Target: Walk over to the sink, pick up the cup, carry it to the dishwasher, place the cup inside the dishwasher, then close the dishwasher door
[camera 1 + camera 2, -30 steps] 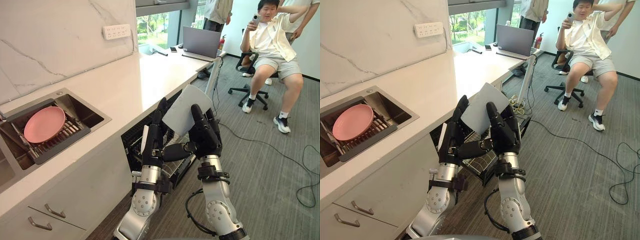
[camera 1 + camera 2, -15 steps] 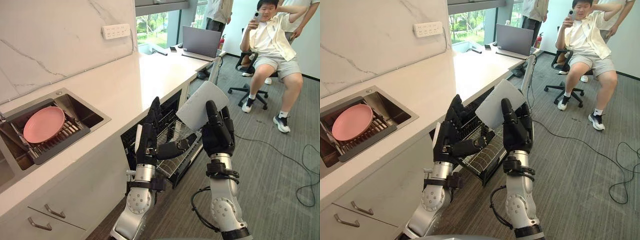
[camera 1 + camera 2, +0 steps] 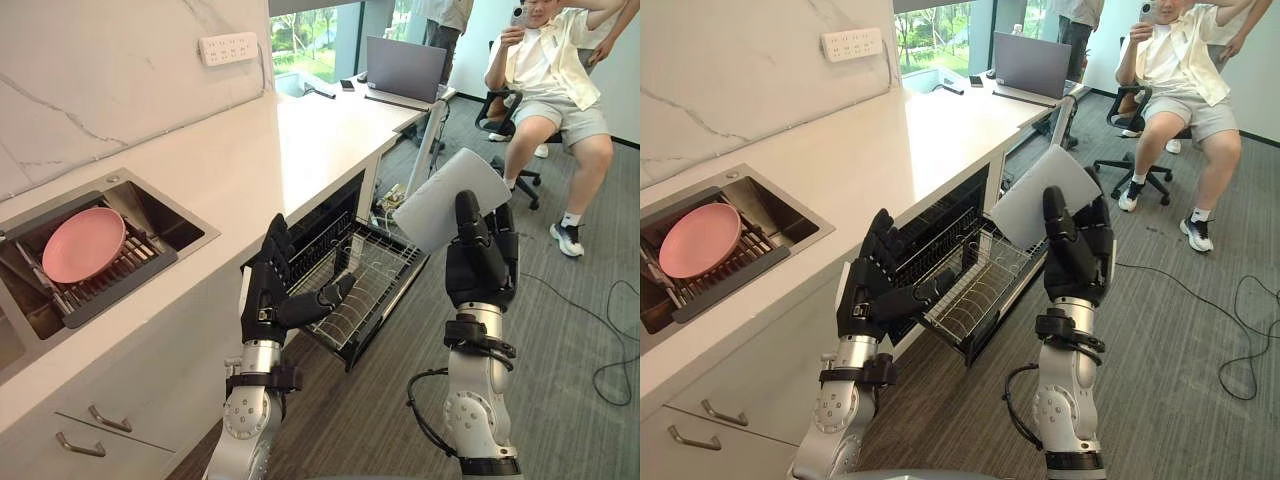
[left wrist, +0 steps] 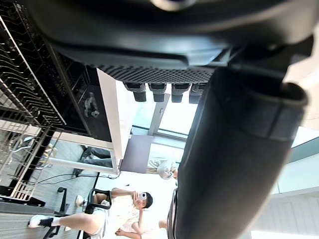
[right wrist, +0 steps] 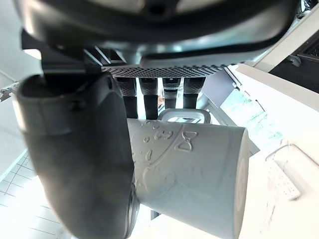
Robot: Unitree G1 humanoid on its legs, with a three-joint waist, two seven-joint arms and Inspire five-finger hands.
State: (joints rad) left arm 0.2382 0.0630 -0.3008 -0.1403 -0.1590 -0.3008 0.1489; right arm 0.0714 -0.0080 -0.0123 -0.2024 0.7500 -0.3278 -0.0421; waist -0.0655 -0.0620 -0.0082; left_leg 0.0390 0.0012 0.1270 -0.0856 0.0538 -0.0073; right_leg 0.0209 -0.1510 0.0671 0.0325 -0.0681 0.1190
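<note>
Cup: we see the pale grey cup (image 3: 452, 198) held up in the right robot hand (image 3: 482, 265), above the far right corner of the drawn-out rack (image 3: 365, 290) and not in it.
Right robot hand: fingers and thumb are clamped round the cup's wall.
Left robot hand: the left robot hand (image 3: 275, 295) is raised before the dishwasher (image 3: 320, 215), fingers straight, thumb apart, holding nothing.
In the way: the left robot hand covers the rack's near left corner; the rack lies between the two arms.
Around: the sink (image 3: 165, 218) in the worktop (image 3: 300, 140) holds a pink plate (image 3: 83, 244). A laptop (image 3: 405, 68) stands at the far end, and a seated person (image 3: 545, 70) is to the right of it.
Right wrist view: gives us the cup's raised bow pattern and its handle (image 5: 183, 115) by the fingertips; from the head we read a plain wall.
Left wrist view: gives us the rack's wires from close by.
</note>
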